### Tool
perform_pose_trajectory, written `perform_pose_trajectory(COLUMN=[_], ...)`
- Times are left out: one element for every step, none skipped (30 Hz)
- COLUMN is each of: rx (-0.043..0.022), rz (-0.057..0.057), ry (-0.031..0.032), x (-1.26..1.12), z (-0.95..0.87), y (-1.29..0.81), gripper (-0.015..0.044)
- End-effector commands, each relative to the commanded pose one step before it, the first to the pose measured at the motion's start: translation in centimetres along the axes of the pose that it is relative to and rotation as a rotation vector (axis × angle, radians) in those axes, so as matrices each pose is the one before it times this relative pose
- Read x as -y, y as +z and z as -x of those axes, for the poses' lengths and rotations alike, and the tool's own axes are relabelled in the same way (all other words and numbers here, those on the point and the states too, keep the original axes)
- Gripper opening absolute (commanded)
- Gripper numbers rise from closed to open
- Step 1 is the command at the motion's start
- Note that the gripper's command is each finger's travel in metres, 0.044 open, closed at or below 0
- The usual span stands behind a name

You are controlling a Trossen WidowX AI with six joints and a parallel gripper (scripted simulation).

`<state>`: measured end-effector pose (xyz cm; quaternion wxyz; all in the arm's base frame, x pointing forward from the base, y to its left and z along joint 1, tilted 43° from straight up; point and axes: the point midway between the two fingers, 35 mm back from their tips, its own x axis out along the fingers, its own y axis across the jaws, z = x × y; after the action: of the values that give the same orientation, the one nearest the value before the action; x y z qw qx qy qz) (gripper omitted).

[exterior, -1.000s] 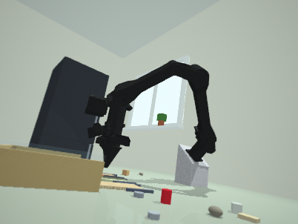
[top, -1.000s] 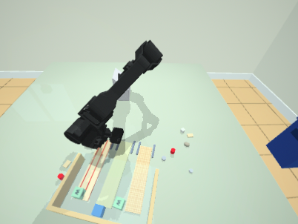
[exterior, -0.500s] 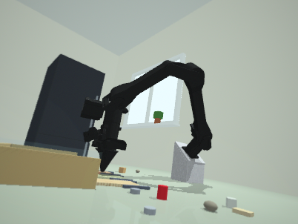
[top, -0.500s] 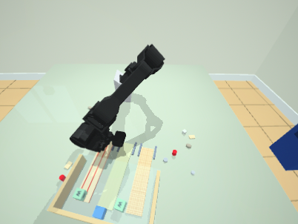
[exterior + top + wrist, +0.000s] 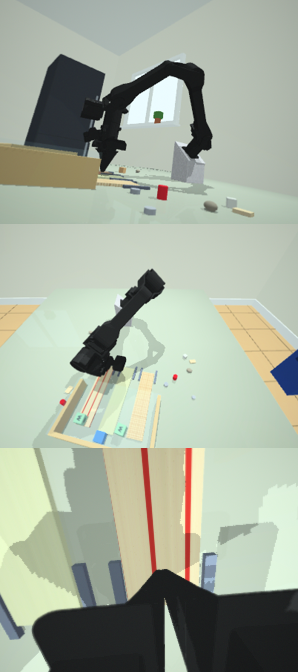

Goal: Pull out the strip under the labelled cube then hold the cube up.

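Observation:
A tan-walled tray (image 5: 68, 406) holds three long strips: a wooden strip with two red lines (image 5: 97, 392) (image 5: 127, 513), a pale yellow-green strip (image 5: 116, 398) (image 5: 20, 508) and a checkered tan strip (image 5: 141, 406). A teal labelled cube (image 5: 79, 418) sits on the far end of the red-lined strip. A second teal labelled cube (image 5: 120, 429) sits at the end of the yellow-green strip, beside a blue cube (image 5: 99, 437). My gripper (image 5: 107, 370) (image 5: 103, 168) (image 5: 161, 575) is shut, its tip down on the near end of the red-lined strip. I see nothing between the fingers.
Short blue-grey pegs (image 5: 209, 570) (image 5: 117, 580) stand at the strips' near ends. Red cylinders (image 5: 175, 377) (image 5: 63, 402), a stone (image 5: 189, 370) and small blocks (image 5: 184, 356) lie around the tray. The arm's grey base (image 5: 187, 167) stands behind. A dark blue box (image 5: 287, 374) is at the right.

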<state>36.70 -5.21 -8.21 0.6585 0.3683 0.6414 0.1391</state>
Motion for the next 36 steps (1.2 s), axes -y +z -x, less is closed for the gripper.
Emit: perform_pose_trajectory(rx=[0.00083, 0.00000, 0.00000, 0.00000, 0.00000, 0.00000, 0.00000, 0.00000, 0.00000, 0.00000, 0.00000, 0.00000, 0.00000, 0.00000, 0.00000, 0.00000, 0.00000, 0.00000, 0.00000, 0.00000, 0.00000, 0.00000, 0.00000, 0.00000, 0.00001, 0.00000, 0.00001, 0.00000, 0.00001, 0.00000, 0.00001, 0.00001, 0.00001, 0.00001, 0.00001, 0.00001], rz=[-0.0046, 0.0000, 0.0000, 0.0000, 0.0000, 0.0000, 0.0000, 0.0000, 0.0000, 0.0000, 0.0000, 0.0000, 0.0000, 0.0000, 0.0000, 0.0000, 0.0000, 0.0000, 0.0000, 0.0000, 0.0000, 0.0000, 0.0000, 0.0000, 0.0000, 0.0000, 0.0000, 0.0000, 0.0000, 0.0000, 0.0000, 0.0000, 0.0000, 0.0000, 0.0000, 0.0000], ry=[0.00323, 0.00000, 0.00001, 0.00001, 0.00001, 0.00000, 0.00001, 0.00001, 0.00001, 0.00001, 0.00001, 0.00001, 0.00001, 0.00001, 0.00001, 0.00001, 0.00001, 0.00001, 0.00001, 0.00001, 0.00001, 0.00001, 0.00001, 0.00001, 0.00001, 0.00001, 0.00001, 0.00001, 0.00001, 0.00001, 0.00001, 0.00001, 0.00001, 0.00001, 0.00001, 0.00001], x=[0.016, 0.000, -0.002, -0.002, -0.002, -0.001, -0.004, -0.003, -0.005, -0.004, -0.007, -0.004, -0.008, -0.005, -0.009, -0.006, -0.009, -0.006, -0.007, -0.004, -0.007, -0.005, -0.008, -0.006, -0.009, -0.006, -0.011, -0.007, -0.012, -0.007, -0.013, -0.007, -0.009, -0.005, -0.003, -0.002], z=[-0.075, 0.000, -0.010, -0.010, -0.013, -0.008, -0.012, -0.008, -0.012, -0.008, -0.012, -0.008, -0.012, -0.008, -0.012, -0.008, -0.012, -0.008, -0.012, -0.008, -0.012, -0.008, -0.012, -0.008, -0.012, -0.008, -0.012, -0.008, -0.012, -0.008, -0.012, -0.007, -0.012, -0.007, -0.012, -0.007], y=[0.011, 0.000, 0.002, 0.002, 0.002, 0.001, 0.005, 0.003, 0.007, 0.005, 0.008, 0.005, 0.008, 0.005, 0.008, 0.005, 0.008, 0.005, 0.006, 0.004, 0.009, 0.006, 0.014, 0.009, 0.015, 0.010, 0.017, 0.011, 0.021, 0.013, 0.023, 0.014, 0.022, 0.013, 0.022, 0.013], gripper=[0.0000, 0.0000, 0.0000, 0.0000, 0.0000, 0.0000, 0.0000, 0.0000, 0.0000, 0.0000, 0.0000, 0.0000, 0.0000, 0.0000, 0.0000, 0.0000, 0.0000, 0.0000, 0.0000, 0.0000, 0.0000, 0.0000, 0.0000, 0.0000, 0.0000, 0.0000, 0.0000, 0.0000, 0.0000, 0.0000, 0.0000, 0.0000, 0.0000, 0.0000, 0.0000, 0.0000])
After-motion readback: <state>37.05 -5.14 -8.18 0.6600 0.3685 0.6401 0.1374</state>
